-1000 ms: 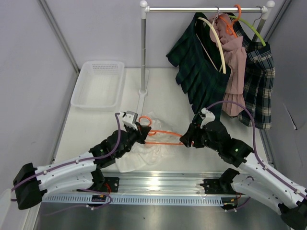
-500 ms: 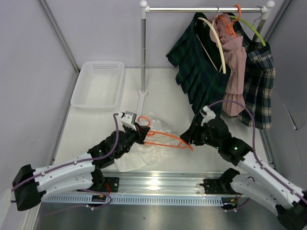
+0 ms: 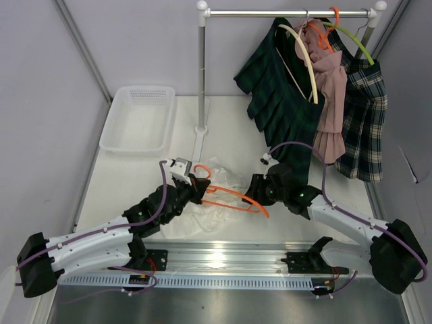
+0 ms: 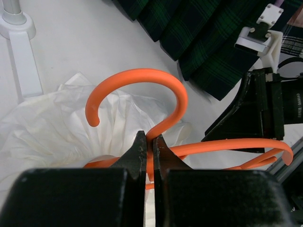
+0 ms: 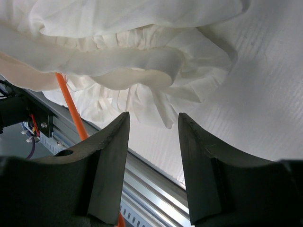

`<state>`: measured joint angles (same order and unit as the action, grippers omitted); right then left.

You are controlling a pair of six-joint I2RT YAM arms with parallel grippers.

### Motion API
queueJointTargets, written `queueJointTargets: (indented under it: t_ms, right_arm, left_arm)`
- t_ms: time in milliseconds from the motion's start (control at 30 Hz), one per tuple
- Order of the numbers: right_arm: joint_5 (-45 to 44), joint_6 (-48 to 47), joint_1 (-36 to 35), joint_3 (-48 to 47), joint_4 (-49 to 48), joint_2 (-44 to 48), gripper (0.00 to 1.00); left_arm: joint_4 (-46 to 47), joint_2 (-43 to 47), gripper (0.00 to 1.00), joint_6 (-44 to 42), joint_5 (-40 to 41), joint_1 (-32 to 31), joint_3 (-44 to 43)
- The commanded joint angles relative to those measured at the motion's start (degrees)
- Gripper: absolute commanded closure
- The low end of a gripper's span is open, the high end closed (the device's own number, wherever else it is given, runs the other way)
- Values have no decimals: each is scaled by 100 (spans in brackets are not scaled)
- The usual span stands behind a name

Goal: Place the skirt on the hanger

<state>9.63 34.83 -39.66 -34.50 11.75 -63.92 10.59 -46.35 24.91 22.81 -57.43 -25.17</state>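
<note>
Top view. Left tool [image 3: 196, 187] sits at the hook end of the orange hanger [image 3: 233, 200]. The hanger lies tilted over the white skirt [image 3: 197, 217], which is crumpled on the bench [image 3: 131, 179] between the two arms. Right tool [image 3: 252, 194] is at the hanger's far end; whether it touches cannot be told from here. A white basket [image 3: 138, 118] rests at the back left. The rack [image 3: 201, 67] stands behind, with a green skirt [image 3: 277, 98] and other garments hung at its right end.

Left wrist view. Left tool [image 4: 147, 145] is clamped tight on the hanger [image 4: 137, 75], just below the hook, at the neck. The hook curls up and to the left. Skirt [image 4: 47, 127] is bunched under and behind it. The hanger's shoulder runs right toward the black body of the right tool [image 4: 255, 113].

Right wrist view. Right tool [image 5: 152, 124] has its jaws spread, nothing between them. It hangs over the frilled edge of the skirt [image 5: 118, 47]. One orange bar of the hanger [image 5: 71, 113] passes just left of the left finger, under the fabric. The ribbed bench [image 5: 265, 94] shows at lower left.
</note>
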Motion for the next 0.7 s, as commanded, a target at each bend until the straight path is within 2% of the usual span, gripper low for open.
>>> queueJointTargets:
  t_ms: [0,233,667]
  right_arm:
    - [171,41,-51,110,-717,-182,50]
    - [-145,59,-147,66,-1051,-621,52]
    - [-805,182,-244,207,-1632,-885,55]
  left_arm:
    - [224,108,100,-82,66,-5,-41]
    - [180,161,100,-91,75,-5,-41]
    - [119,214,100,-135,83,-5,-50]
